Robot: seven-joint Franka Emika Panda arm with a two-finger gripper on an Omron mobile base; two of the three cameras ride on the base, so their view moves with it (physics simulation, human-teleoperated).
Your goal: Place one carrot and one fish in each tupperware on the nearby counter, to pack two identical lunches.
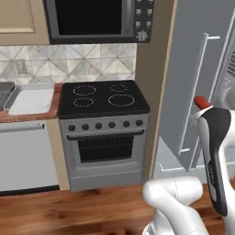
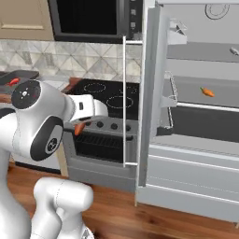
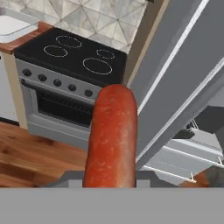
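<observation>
Holding a plain red-orange carrot [image 3: 111,138] in my claw [image 3: 110,181], jaws closed on its lower end; it juts straight out along the hand view, over the floor in front of the stove [image 1: 103,100]. Carrots counted: two, the second, orange with a green top [image 2: 207,92], lying on a shelf of the open fridge [image 2: 196,112] right of the stove. Tupperware: two, light tray [image 1: 31,99] and dark tray [image 1: 4,93], side by side on the counter [image 1: 54,108] left of the stove.
</observation>
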